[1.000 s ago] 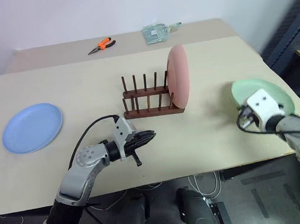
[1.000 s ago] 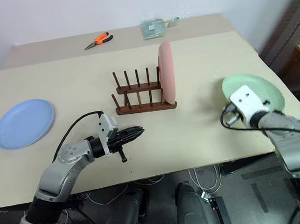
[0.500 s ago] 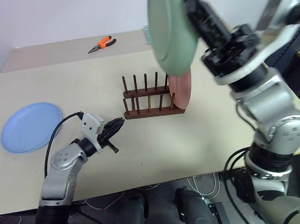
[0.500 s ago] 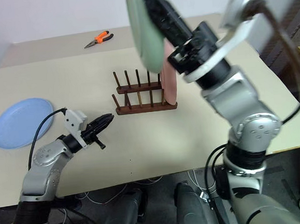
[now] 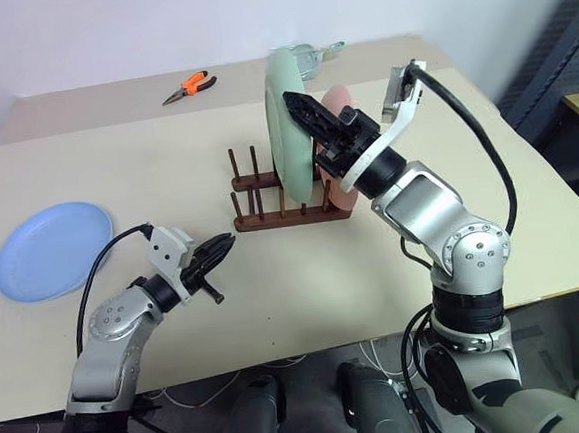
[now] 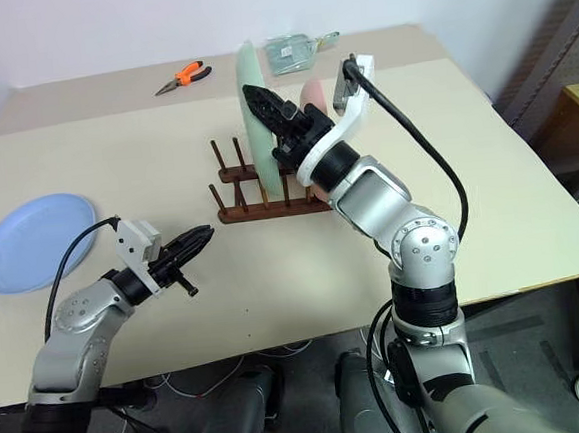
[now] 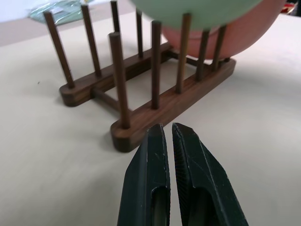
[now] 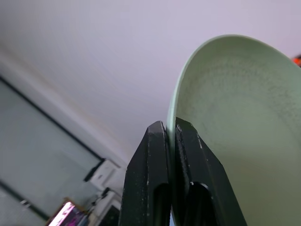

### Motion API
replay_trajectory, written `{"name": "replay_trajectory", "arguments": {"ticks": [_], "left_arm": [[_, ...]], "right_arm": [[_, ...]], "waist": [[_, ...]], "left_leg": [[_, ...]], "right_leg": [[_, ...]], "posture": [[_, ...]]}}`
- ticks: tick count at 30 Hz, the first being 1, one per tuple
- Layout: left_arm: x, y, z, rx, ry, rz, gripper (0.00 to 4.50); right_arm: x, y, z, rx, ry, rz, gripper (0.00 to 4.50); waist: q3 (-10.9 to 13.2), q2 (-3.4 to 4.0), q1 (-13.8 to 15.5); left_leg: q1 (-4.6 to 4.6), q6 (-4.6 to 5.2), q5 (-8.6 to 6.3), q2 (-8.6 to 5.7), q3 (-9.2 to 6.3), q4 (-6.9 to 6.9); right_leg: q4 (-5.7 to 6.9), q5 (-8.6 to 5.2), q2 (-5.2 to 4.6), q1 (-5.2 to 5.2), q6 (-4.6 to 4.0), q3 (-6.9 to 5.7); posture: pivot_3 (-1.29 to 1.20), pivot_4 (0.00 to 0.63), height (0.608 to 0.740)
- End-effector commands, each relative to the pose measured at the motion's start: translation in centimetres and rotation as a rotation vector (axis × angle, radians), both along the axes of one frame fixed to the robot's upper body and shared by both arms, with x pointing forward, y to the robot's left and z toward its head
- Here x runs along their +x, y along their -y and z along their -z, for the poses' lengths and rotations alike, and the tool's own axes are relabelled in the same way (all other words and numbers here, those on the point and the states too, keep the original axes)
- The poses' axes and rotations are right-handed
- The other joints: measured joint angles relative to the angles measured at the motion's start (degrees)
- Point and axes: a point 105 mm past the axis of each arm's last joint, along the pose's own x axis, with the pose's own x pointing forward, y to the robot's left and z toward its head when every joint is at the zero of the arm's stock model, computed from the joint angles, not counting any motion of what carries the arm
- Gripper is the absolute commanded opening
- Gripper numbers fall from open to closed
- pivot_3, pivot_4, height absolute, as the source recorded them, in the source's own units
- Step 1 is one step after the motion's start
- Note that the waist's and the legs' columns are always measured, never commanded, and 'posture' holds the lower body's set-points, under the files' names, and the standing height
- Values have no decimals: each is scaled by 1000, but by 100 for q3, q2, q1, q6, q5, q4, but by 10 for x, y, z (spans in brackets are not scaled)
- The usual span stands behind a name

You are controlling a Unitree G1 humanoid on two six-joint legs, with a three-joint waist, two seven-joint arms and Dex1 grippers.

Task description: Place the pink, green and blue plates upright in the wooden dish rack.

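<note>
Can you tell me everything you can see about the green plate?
The green plate is round, shallow, pale mint, with a plain matte surface. It stands on edge, upright, above the wooden dish rack, right beside the pink plate already in the rack. The right gripper is shut on its rim, one black finger on each side. From the left wrist view its lower edge hangs among the tops of the pegs; whether it rests on the rack yet is unclear.
</note>
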Motion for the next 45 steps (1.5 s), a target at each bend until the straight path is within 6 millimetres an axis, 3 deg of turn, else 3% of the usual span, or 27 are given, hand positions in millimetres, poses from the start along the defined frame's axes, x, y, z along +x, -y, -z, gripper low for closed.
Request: {"name": "replay_trajectory", "arguments": {"ticks": [1,5,8,11,13,17,19,20,22,23,25,27,31,33,40,43,45], "left_arm": [[-4,8,-8,-10,25,34,247],[-4,11,-7,-5,21,42,247],[-3,11,-7,-15,10,43,247],[-4,9,-7,-22,-6,47,247],[-5,7,-6,-46,-36,43,1132],[-4,-1,-9,-66,-38,15,3159],[3,-16,-16,-94,-12,-70,4163],[9,-29,-22,-100,22,-148,4488],[20,-60,-33,-132,90,-334,4500],[25,-74,-38,-154,118,-424,4500],[33,-125,-47,-202,165,-739,4500],[22,-189,-51,-265,181,-1152,4500],[-20,-255,-35,-363,103,-1589,4500],[-30,-263,-22,-443,16,-1644,4500],[-29,-243,10,-742,-230,-1505,4500],[-30,-237,13,-845,-265,-1454,3637],[-32,-239,16,-891,-286,-1468,2683]], "right_arm": [[3,-2,-11,14,26,9,70],[13,-3,-9,-6,3,21,70],[15,-3,-13,-15,27,16,1022],[17,-1,-20,-79,90,40,2417],[18,2,-23,-178,153,86,3495],[12,4,-33,-471,404,157,3507],[7,9,-39,-636,585,196,3507],[3,10,-43,-734,702,210,3753],[-7,8,-46,-857,879,182,4394],[-12,5,-46,-886,940,157,4458],[-26,-4,-38,-951,1055,64,4458],[-35,-14,-19,-1036,1154,-17,4458],[-45,-26,8,-1067,1220,-129,4458],[-47,-33,16,-1062,1231,-164,4458],[-54,-42,27,-1019,1236,-212,4458],[-55,-42,27,-991,1222,-203,4500],[-52,-40,24,-973,1211,-173,4500]], "waist": [[0,0,-3],[1,2,-15],[2,3,-15],[4,7,-15],[5,7,-14],[8,12,-11],[9,11,-9],[9,10,-8],[9,10,-9],[10,10,-10],[9,7,-13],[8,0,-28],[3,-12,-13],[6,-17,10],[-5,-64,123],[-3,-67,111],[-3,-67,102]], "left_leg": [[0,0,0,0,0,0],[1,0,0,1,-1,0],[0,0,0,1,0,0],[1,0,0,1,1,0],[0,0,0,1,2,1],[0,0,0,1,5,1],[-1,0,0,1,5,1],[-2,1,0,1,5,1],[-2,0,0,1,7,3],[-1,0,0,1,7,4],[0,0,0,4,6,4],[1,0,0,9,4,4],[1,-4,-2,6,4,4],[1,-5,-3,-3,4,6],[1,-9,-2,-6,-15,21],[3,-13,-1,-5,-13,15],[3,-15,-1,-4,-13,13]], "right_leg": [[1,0,0,0,0,0],[1,0,2,0,0,0],[0,0,3,0,0,0],[1,0,3,0,0,-1],[1,0,3,0,0,-1],[-2,-4,2,1,-4,-2],[-2,-8,2,1,-9,-3],[-2,-9,2,0,-8,-4],[-3,-9,2,2,-4,-5],[-4,-10,1,3,3,-5],[-5,-6,4,4,15,-6],[-3,-4,7,4,16,-7],[-5,-2,3,4,16,-6],[-5,-2,-4,4,17,-5],[-4,-1,-4,17,17,-19],[0,-1,-4,13,17,-17],[0,-1,-3,12,16,-17]], "posture": [[0,150,739],[0,150,739],[0,150,739],[0,150,739],[0,150,739],[0,150,739],[0,150,739],[0,150,739],[0,150,739],[0,150,739],[0,150,739],[0,150,739],[0,150,739],[0,150,739],[0,150,739],[0,150,739],[0,150,739]]}}
